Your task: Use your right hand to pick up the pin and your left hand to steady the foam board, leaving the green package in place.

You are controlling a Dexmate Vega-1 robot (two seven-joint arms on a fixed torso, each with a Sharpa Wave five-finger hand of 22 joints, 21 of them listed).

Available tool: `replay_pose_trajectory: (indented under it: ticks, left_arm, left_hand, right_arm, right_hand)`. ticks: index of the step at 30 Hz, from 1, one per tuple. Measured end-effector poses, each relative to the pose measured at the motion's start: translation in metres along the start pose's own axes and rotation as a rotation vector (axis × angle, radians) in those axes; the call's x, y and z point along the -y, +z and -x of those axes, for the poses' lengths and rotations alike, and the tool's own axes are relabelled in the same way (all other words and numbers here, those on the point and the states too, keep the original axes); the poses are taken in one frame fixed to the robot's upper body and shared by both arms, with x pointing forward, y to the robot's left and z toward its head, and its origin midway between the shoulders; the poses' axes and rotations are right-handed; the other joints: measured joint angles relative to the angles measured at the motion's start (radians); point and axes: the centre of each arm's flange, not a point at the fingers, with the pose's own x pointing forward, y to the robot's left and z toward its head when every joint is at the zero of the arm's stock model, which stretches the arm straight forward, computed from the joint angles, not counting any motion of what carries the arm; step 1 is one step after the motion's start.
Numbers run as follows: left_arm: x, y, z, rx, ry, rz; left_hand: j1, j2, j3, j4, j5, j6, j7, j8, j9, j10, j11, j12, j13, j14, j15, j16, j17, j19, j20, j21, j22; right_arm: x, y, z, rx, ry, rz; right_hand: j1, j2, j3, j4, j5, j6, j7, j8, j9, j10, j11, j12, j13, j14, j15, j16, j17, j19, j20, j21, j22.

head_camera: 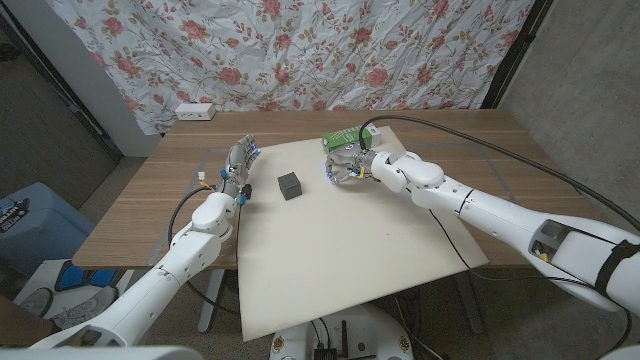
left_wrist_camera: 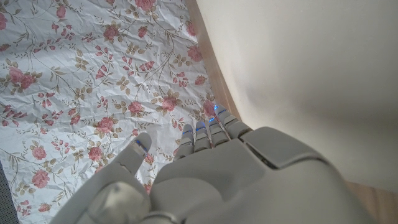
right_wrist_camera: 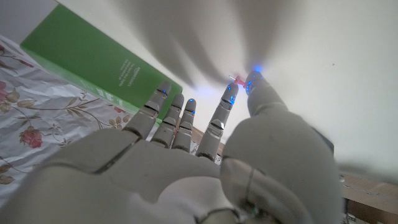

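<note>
Pin (right_wrist_camera: pixel 237 79) seemingly touching right hand (right_wrist_camera: pixel 205 155) fingers (right_wrist_camera: pixel 256 84), beside green package (right_wrist_camera: pixel 99 59)

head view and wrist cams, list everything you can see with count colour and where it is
foam board: one, cream white, flat on the table, spanning its middle and overhanging the near edge
green package: one, green, at the board's far edge, beside the right hand
pin: one, pink-red, on the board at the right hand's fingertips; whether it is pinched cannot be told
small block: one, dark grey, on the board between the two hands
power strip: one, white, at the table's far left corner
table: one, brown wood
floral cloth: one, white with red roses, hanging behind the table
left hand: one, grey, at the board's left edge, fingers extended
right hand: one, grey, fingers down on the board
</note>
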Motion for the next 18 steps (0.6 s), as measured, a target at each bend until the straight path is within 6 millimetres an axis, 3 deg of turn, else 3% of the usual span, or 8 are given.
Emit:
replay_pose_trajectory:
  ticks: [18]
  left_arm:
    - [0.0002,0.0005,-0.0040,-0.002,-0.002,0.000]
  left_hand:
    - [0.000,0.000,0.000,0.000,0.000,0.000,0.000,0.000,0.000,0.000,0.000,0.000,0.000,0.000,0.000,0.000,0.000,0.000,0.000,0.000,0.000]
  right_arm:
    - [-0.0062,-0.0027,-0.0022,0.012,-0.063,0.003]
  right_hand:
    - [0.051,0.018,-0.012,0.004,-0.003,0.089,-0.001,0.056,0.014,0.041,-0.030,0.010,0.005,0.035,-0.003,0.028,0.021,0.023,-0.016,0.000,0.000]
